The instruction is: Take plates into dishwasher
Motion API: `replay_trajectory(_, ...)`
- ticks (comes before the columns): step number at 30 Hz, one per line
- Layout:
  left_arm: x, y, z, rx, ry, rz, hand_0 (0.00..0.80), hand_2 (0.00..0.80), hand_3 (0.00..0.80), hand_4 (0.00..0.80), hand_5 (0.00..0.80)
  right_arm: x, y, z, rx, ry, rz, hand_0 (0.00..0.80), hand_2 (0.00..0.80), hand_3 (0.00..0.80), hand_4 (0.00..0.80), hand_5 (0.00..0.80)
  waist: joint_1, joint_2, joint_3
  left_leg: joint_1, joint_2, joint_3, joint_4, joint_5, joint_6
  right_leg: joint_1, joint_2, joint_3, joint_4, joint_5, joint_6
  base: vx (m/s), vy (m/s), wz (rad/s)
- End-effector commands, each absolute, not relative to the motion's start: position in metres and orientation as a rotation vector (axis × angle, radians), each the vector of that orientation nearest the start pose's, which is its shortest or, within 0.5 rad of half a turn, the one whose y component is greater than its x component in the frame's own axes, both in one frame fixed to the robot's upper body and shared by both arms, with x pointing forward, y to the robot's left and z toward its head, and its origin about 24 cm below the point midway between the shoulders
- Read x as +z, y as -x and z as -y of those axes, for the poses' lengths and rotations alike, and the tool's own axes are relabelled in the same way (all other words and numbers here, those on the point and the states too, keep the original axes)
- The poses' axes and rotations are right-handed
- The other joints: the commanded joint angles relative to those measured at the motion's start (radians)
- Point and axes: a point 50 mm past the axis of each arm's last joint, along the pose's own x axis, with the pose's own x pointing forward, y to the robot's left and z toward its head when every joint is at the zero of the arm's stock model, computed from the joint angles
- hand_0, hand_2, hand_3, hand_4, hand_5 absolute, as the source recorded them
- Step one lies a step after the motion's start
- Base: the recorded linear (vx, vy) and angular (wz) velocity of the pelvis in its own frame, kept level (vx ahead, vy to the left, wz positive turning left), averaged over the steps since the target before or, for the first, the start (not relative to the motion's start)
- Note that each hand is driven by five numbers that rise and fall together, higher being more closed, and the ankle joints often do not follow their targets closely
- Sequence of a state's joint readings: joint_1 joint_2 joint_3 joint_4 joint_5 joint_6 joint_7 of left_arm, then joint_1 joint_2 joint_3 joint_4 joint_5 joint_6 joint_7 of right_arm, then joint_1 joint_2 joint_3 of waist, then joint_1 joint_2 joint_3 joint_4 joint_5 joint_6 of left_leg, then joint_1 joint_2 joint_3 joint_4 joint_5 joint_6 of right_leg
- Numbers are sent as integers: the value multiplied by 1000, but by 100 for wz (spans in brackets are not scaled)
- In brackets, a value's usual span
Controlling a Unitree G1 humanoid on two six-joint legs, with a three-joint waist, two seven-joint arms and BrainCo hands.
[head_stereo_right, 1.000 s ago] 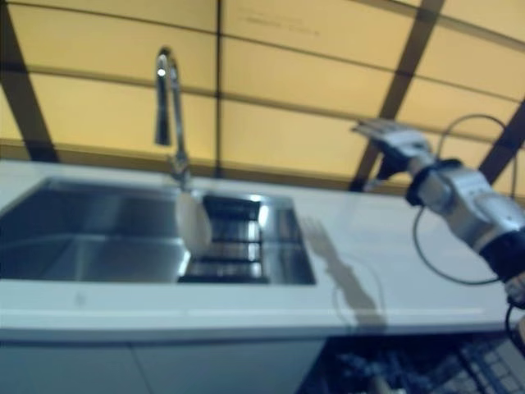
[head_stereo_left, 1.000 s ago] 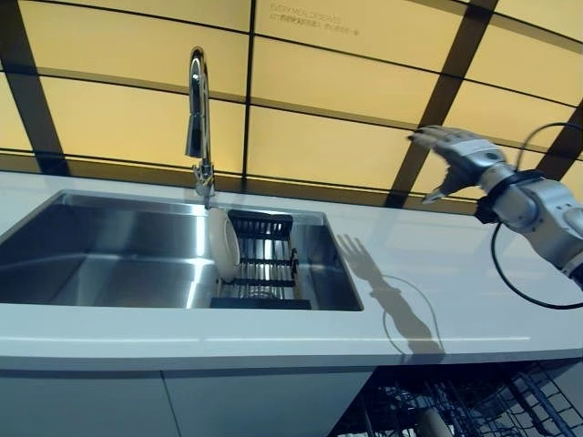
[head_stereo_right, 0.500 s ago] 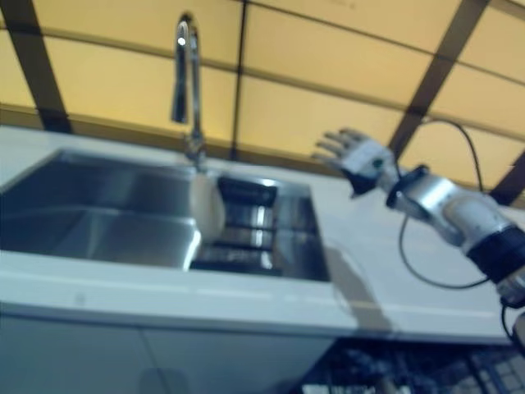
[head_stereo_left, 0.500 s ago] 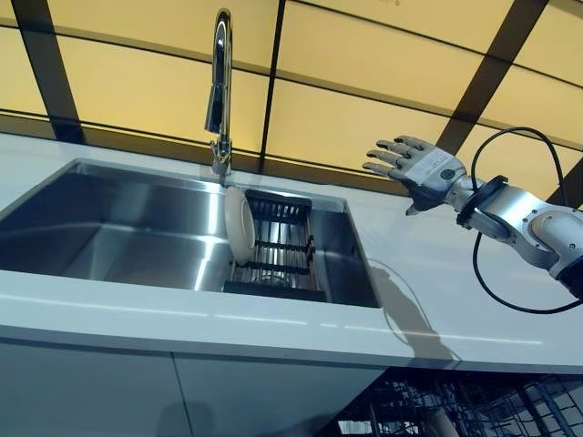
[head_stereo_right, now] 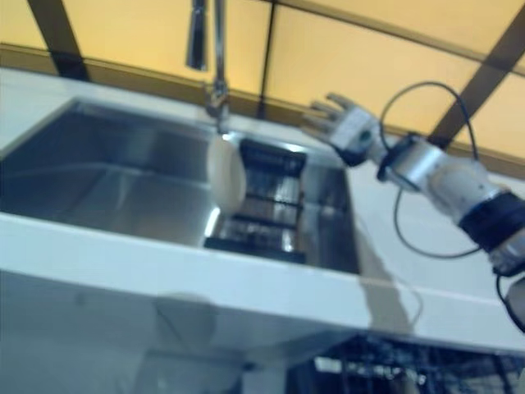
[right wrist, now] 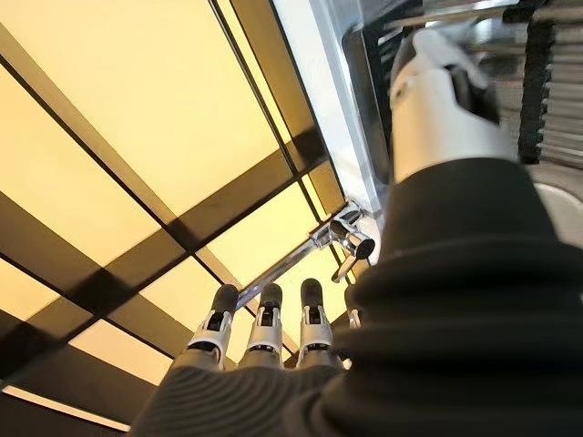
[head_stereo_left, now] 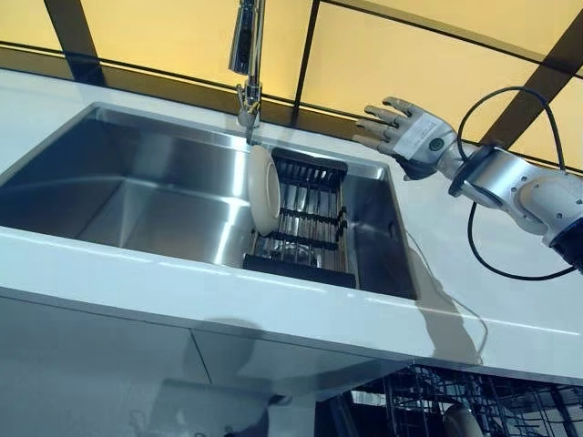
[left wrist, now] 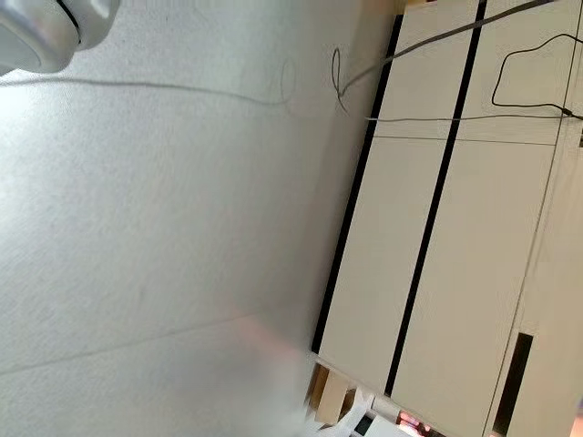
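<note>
The right hand (head_stereo_left: 406, 137) hangs above the far right corner of the sink (head_stereo_left: 137, 196), fingers spread straight, holding nothing. A white plate (head_stereo_left: 264, 190) stands on edge in the dark rack (head_stereo_left: 310, 218) inside the sink, below the faucet (head_stereo_left: 247, 55).

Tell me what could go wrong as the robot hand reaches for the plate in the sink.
The white plate stands on edge against the black rack; a push from the open right robot hand may tip it into the sink. The faucet rises just behind the plate, so the fingers could hit it.
</note>
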State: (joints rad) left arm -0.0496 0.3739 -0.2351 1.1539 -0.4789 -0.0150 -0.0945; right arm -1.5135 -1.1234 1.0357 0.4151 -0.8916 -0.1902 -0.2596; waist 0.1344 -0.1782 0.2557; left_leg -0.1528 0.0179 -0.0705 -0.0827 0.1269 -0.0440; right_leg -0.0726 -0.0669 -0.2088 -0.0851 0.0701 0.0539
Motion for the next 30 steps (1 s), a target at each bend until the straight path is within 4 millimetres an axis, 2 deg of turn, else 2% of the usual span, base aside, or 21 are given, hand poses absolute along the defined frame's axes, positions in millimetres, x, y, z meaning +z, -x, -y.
replay_trajectory(1,-135,-138,-267,180,2,-1025,0,0,0,0,0,400,-336,175,-362,2315,998,0,0,0,0,0,19,-24,17,18,-9,2,-5,-65,17,-12,-32,-11,-2,42,78,26,6,3)
replay_trajectory(14,-134,-138,-267,174,2,-1028,0,0,0,0,0,420,-335,168,-443,2260,1004,0,0,0,0,0,42,-21,40,-11,-17,-16,-5,-56,14,-29,-39,-31,-2,41,79,14,13,8)
replay_trajectory(30,-133,-140,-268,203,23,-1019,0,0,0,0,0,428,-323,140,-409,2203,1122,0,0,0,0,0,51,-44,44,-9,-18,-20,-5,-63,18,-23,-42,-43,-2,37,83,25,11,2)
